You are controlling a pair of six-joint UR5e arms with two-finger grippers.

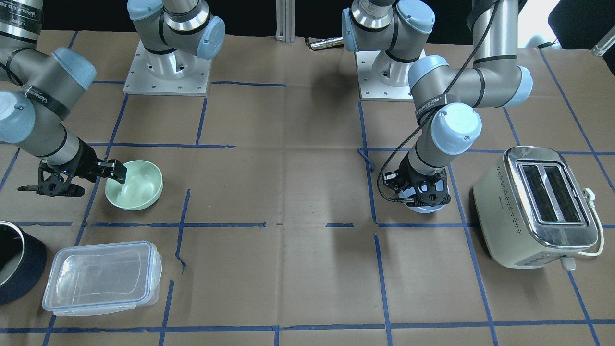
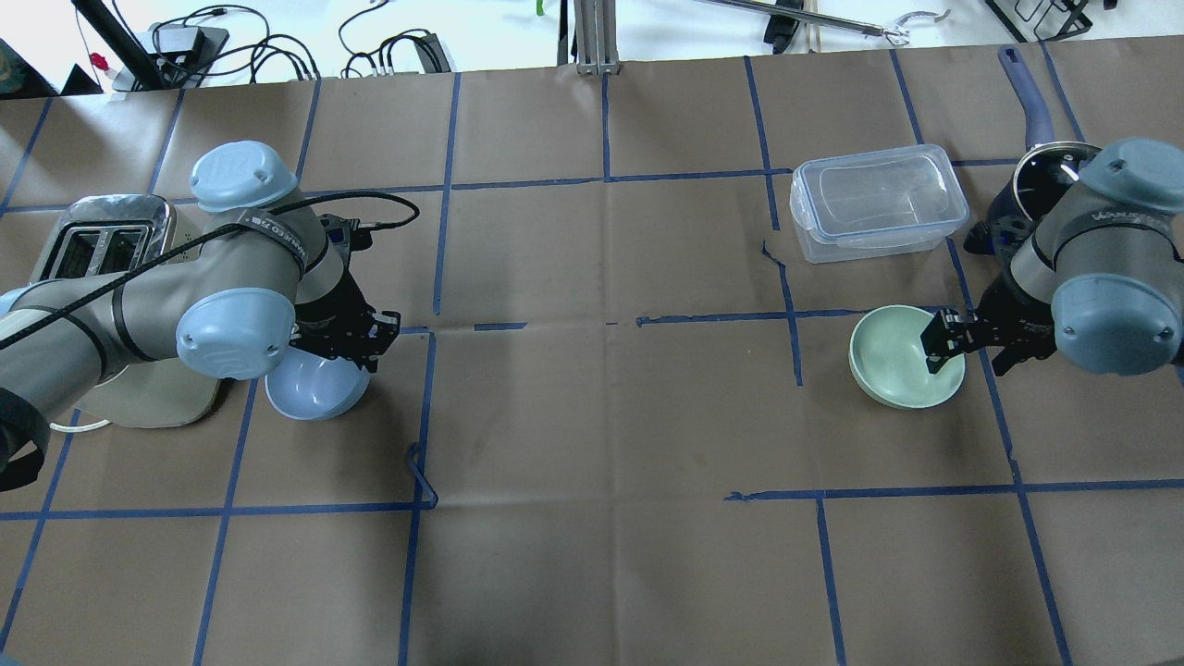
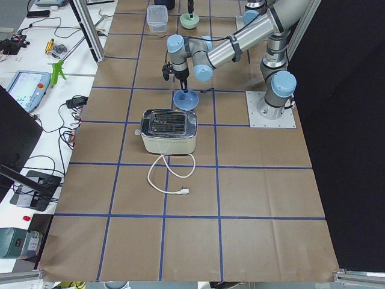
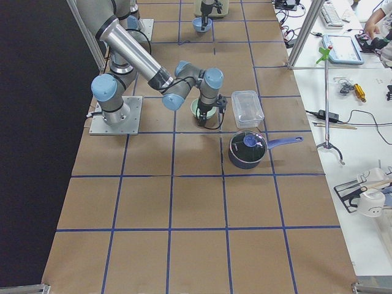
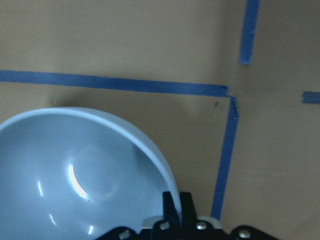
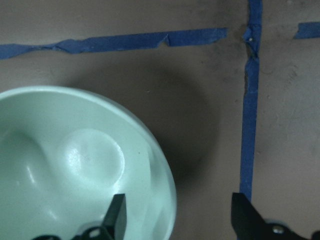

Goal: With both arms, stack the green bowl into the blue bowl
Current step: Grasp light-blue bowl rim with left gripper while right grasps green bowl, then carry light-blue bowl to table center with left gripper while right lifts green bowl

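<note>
The blue bowl point(image 2: 314, 388) sits at the table's left by the toaster. My left gripper point(image 2: 350, 340) stands over it, shut on its rim; in the left wrist view the fingers point(image 5: 175, 210) pinch the rim of the bowl point(image 5: 75, 175). In the front view only a sliver of the bowl point(image 1: 423, 207) shows under this gripper point(image 1: 425, 194). The green bowl point(image 2: 893, 361) sits at the right. My right gripper point(image 2: 962, 347) is open astride its near rim, one finger inside the bowl point(image 6: 75, 165) and one outside. This also shows in the front view point(image 1: 139, 187).
A cream toaster point(image 2: 97, 240) with a white cord stands just left of the blue bowl. A clear lidded plastic container point(image 2: 874, 203) lies beyond the green bowl. A dark pot point(image 2: 1041, 176) with a blue handle stands by the right arm.
</note>
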